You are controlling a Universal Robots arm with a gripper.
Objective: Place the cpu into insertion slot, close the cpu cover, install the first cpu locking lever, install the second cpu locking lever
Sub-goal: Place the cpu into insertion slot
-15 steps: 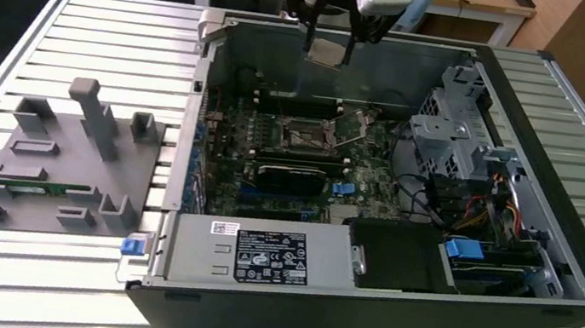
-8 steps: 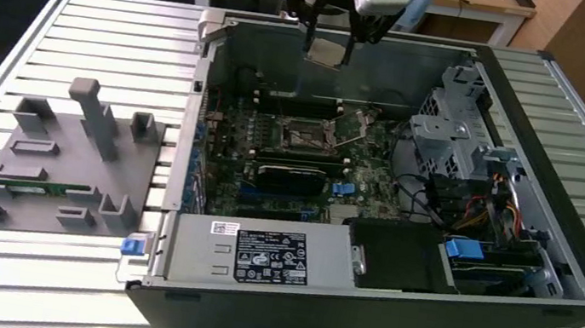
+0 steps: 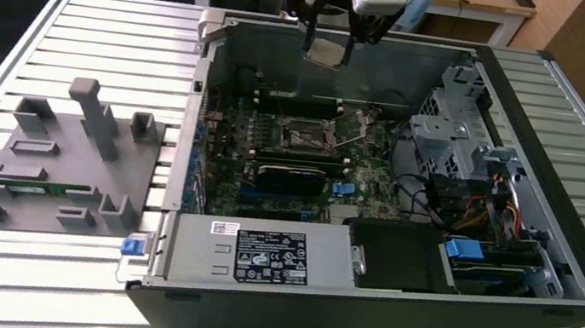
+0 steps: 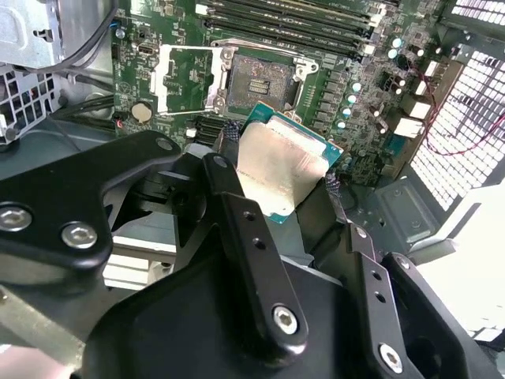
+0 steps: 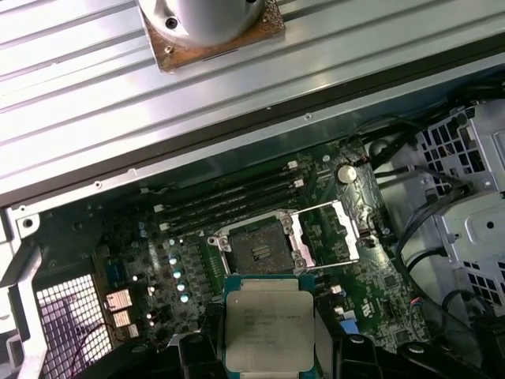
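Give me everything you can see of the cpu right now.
The cpu is a flat square chip with a dull silver-beige metal top on a green-edged base. The gripper clamps it by two opposite edges and holds it in the air above the motherboard, short of the empty socket.

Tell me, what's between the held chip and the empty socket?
Nothing but bare air, seen in the exterior view, between the cpu and the socket.

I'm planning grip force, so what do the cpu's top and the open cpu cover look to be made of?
The cpu: top looks like matte silver-beige metal, by its dull sheen; green rim looks like circuit board. The cpu cover: seemingly thin stamped sheet metal, bright and reflective; alloy unclear.
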